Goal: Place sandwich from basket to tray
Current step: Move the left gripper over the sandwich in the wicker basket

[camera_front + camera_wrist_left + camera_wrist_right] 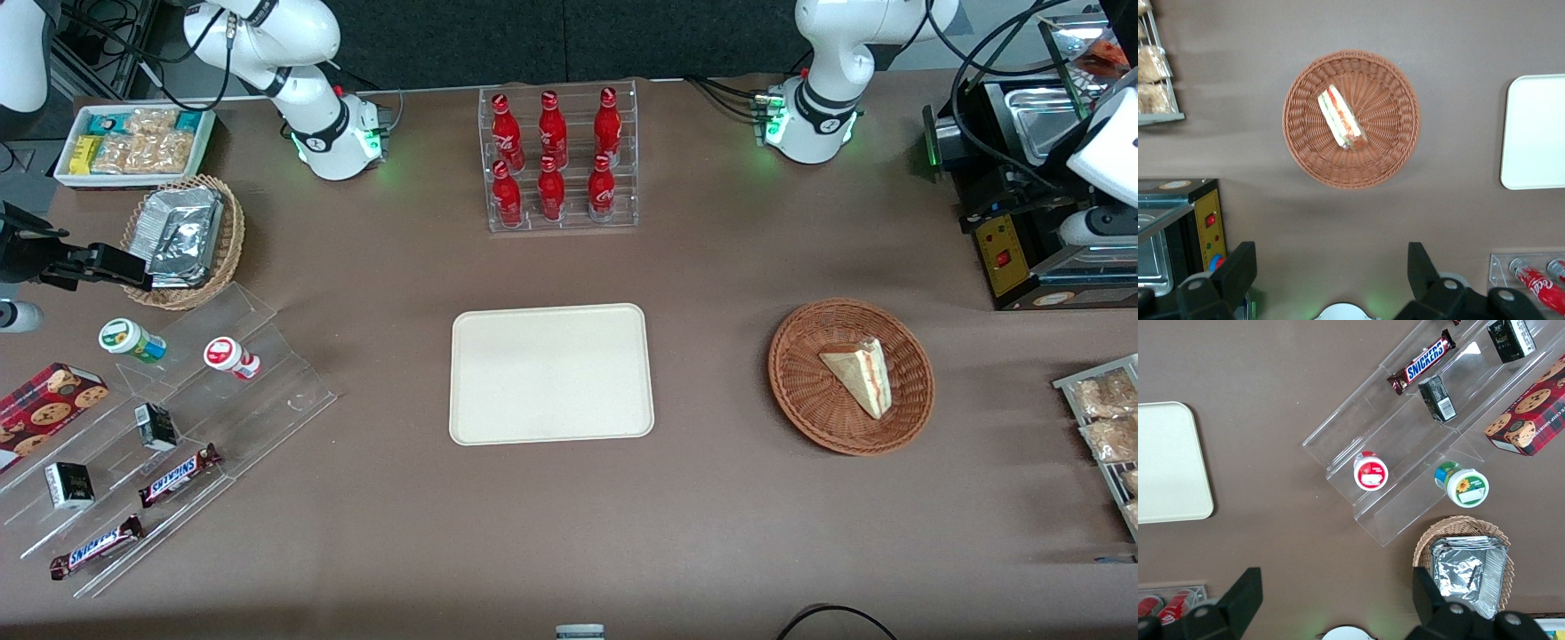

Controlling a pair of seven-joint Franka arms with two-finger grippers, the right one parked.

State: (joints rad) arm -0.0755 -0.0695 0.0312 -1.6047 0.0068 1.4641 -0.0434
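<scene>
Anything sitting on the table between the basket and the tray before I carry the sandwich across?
No. The front view shows only bare brown tablecloth between the basket and the tray. The sandwich lies in the basket; the open claw hangs high above the table.

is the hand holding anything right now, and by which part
Nothing is held. The hand is open, high above the table, and the sandwich lies untouched in the basket.

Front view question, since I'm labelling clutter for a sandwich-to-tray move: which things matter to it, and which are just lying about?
Belongs to the job:
- sandwich, lying in the basket
- tray, nothing on it
- left arm's end effector, open, high above the table beside the basket

Just lying about:
- cola bottles in a clear rack
- Snickers bars
- foil packets
- cookie box
</scene>
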